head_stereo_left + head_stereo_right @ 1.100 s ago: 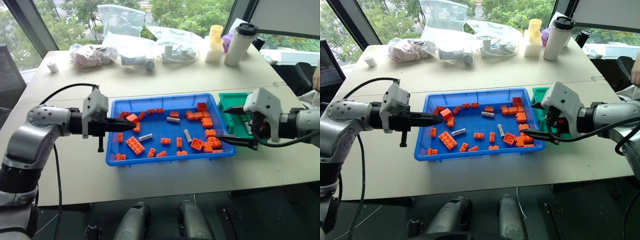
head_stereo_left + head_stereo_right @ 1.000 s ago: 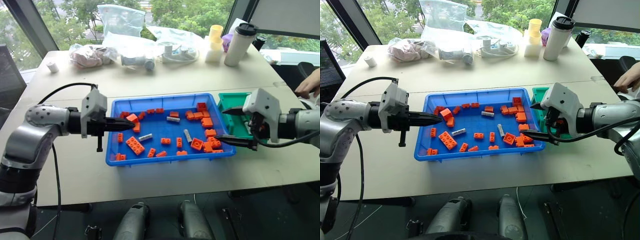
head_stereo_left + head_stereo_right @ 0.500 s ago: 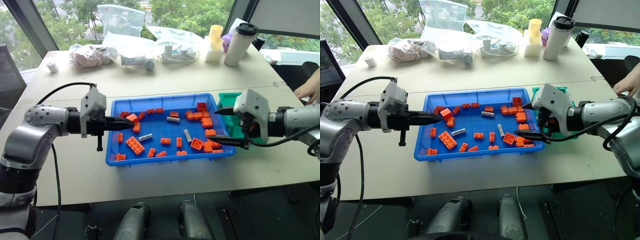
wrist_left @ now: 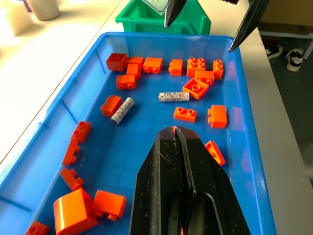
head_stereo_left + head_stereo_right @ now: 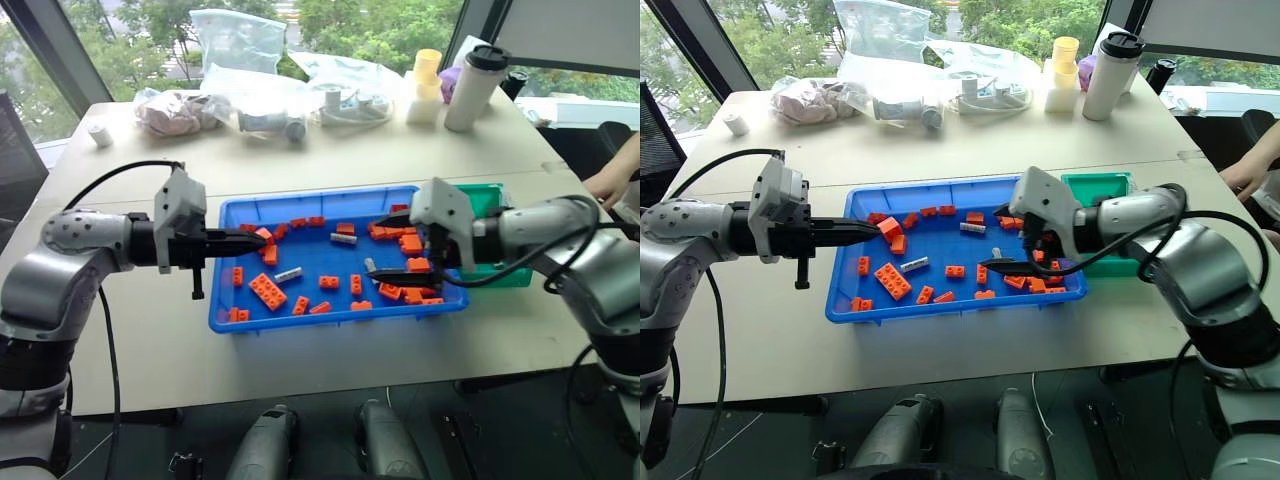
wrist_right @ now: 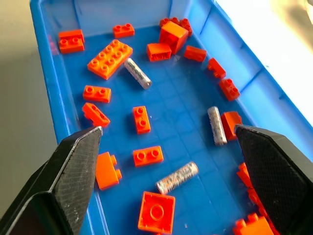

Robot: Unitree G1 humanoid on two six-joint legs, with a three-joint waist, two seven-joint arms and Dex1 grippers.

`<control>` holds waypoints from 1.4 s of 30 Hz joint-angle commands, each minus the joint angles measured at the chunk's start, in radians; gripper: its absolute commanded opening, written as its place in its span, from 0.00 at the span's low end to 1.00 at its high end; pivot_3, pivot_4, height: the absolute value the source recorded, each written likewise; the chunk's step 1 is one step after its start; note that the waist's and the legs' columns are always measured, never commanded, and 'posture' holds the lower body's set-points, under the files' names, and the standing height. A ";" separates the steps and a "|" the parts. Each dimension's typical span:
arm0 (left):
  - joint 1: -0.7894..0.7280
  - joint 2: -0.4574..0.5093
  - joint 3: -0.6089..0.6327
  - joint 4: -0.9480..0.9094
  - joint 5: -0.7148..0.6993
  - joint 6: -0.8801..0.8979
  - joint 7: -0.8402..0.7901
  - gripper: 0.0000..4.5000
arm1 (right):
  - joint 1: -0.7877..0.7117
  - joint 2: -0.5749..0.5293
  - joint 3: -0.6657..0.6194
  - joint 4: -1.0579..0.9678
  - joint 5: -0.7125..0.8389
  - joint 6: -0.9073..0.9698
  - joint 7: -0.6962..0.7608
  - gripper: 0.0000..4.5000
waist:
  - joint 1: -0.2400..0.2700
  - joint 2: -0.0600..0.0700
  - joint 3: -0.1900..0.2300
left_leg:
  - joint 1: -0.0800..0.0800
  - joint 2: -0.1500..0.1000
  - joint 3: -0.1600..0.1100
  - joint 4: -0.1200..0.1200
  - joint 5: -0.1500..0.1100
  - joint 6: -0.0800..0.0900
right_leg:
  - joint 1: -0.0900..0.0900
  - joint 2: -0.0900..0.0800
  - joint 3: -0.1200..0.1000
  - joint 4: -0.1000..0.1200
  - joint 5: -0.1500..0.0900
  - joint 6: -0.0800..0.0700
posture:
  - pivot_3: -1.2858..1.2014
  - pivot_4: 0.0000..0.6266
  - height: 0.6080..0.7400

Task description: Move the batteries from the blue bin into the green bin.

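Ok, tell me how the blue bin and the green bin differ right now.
The blue bin is wide and shallow with low walls; the green bin is much smaller and deeper. The blue bin holds scattered orange bricks and three batteries, whereas what the green bin holds cannot be made out. The open right gripper hangs over the blue bin, not the green one. Both are rectangular plastic bins, side by side on the table.

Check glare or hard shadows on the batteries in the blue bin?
Right wrist view: the batteries lie evenly lit, no hard shadows; the table past the wall of the blue bin is blown out white. Left wrist view: same bright table. Left eye view: daylight from the windows behind, soft shading only.
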 commanded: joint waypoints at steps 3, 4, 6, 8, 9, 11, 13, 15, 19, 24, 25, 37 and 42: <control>0.017 0.023 0.048 -0.035 -0.007 -0.003 0.019 0.00 | -0.144 0.185 0.184 0.212 -0.149 -0.119 0.036 0.99 | -0.001 0.000 0.000 | 0.000 0.000 0.000 0.000 0.000 -0.001 | 0.000 0.000 0.000 0.000 0.000 0.000 | 0.52 0.24 1.00; 0.023 0.026 0.052 -0.041 -0.006 -0.003 0.023 0.00 | -0.161 0.222 0.205 0.256 -0.162 -0.136 0.046 0.99 | -0.001 0.000 0.000 | 0.000 0.000 0.000 0.000 0.001 -0.001 | 0.000 0.000 0.000 0.000 0.000 0.000 | 0.52 0.24 1.00; 0.039 0.032 0.064 -0.055 -0.011 0.000 0.034 0.00 | -0.191 0.282 0.256 0.356 -0.216 -0.196 0.066 0.99 | 0.001 0.000 0.000 | 0.000 0.000 0.000 0.000 0.002 -0.004 | -0.001 0.000 0.000 0.000 0.000 0.000 | 0.52 0.24 1.00; 0.054 0.035 0.077 -0.072 -0.018 0.008 0.046 0.00 | -0.215 0.328 0.301 0.456 -0.274 -0.260 0.086 0.99 | 0.002 0.000 0.000 | -0.001 0.000 0.000 0.000 0.002 -0.004 | -0.001 0.000 0.000 0.000 0.000 0.000 | 0.52 0.24 1.00; 0.063 0.036 0.083 -0.082 -0.020 0.011 0.052 0.00 | -0.227 0.353 0.315 0.508 -0.296 -0.291 0.093 0.99 | 0.002 0.000 0.000 | -0.001 -0.001 0.000 0.000 0.003 -0.004 | -0.001 0.000 0.000 0.000 0.000 0.000 | 0.52 0.24 1.00; 0.075 0.037 0.092 -0.097 -0.025 0.017 0.062 0.00 | -0.244 0.394 0.327 0.588 -0.329 -0.336 0.105 0.99 | 0.002 0.000 0.000 | 0.000 -0.001 0.000 0.000 0.003 -0.005 | -0.001 0.000 0.000 0.000 0.000 0.000 | 0.52 0.24 1.00; 0.084 0.037 0.098 -0.108 -0.027 0.022 0.072 0.00 | -0.262 0.437 0.331 0.666 -0.353 -0.370 0.116 0.99 | 0.000 0.000 0.000 | -0.001 -0.001 -0.001 0.000 0.003 -0.005 | -0.001 0.001 0.000 0.001 0.000 0.000 | 0.52 0.24 1.00; 0.092 0.037 0.103 -0.119 -0.029 0.025 0.081 0.00 | -0.279 0.476 0.333 0.746 -0.379 -0.407 0.124 0.99 | -0.004 0.000 0.000 | 0.000 -0.001 -0.001 0.000 0.004 -0.007 | -0.001 0.001 0.000 0.001 0.000 0.000 | 0.52 0.24 1.00; 0.109 0.043 0.105 -0.141 -0.026 0.026 0.095 0.00 | -0.328 0.547 0.330 0.928 -0.440 -0.481 0.129 0.99 | -0.006 0.000 0.000 | 0.000 0.000 -0.001 -0.002 0.005 -0.009 | -0.002 0.001 0.000 0.001 0.000 0.000 | 0.52 0.24 1.00; 0.129 0.046 0.098 -0.161 -0.019 0.020 0.107 0.00 | -0.356 0.592 0.312 1.038 -0.479 -0.527 0.147 0.58 | -0.008 0.000 0.000 | 0.000 0.000 -0.001 -0.002 0.005 -0.009 | -0.002 0.002 0.000 0.001 0.000 0.000 | 0.52 0.24 1.00; 0.129 0.045 0.097 -0.162 -0.020 0.020 0.109 0.00 | -0.359 0.596 0.309 1.049 -0.488 -0.536 0.145 0.47 | -0.009 0.000 0.000 | 0.000 0.000 -0.002 -0.002 0.005 -0.009 | -0.002 0.002 0.000 0.001 0.000 0.000 | 0.52 0.24 1.00; 0.059 0.033 -0.038 -0.112 0.083 -0.085 0.044 0.00 | -0.234 0.372 0.080 0.573 -0.472 -0.329 0.085 0.02 | 0.005 0.000 0.000 | -0.001 -0.001 -0.003 -0.002 0.005 -0.009 | -0.002 0.001 0.000 0.001 0.000 0.000 | 0.52 0.24 1.00; 0.006 -0.001 -0.106 -0.042 0.143 -0.165 0.009 0.00 | -0.094 0.139 -0.145 0.275 -0.432 -0.068 0.042 0.02 | 0.006 0.000 0.000 | -0.001 -0.001 -0.003 -0.002 0.005 -0.009 | -0.002 0.001 0.000 0.000 0.000 0.000 | 0.52 0.24 1.00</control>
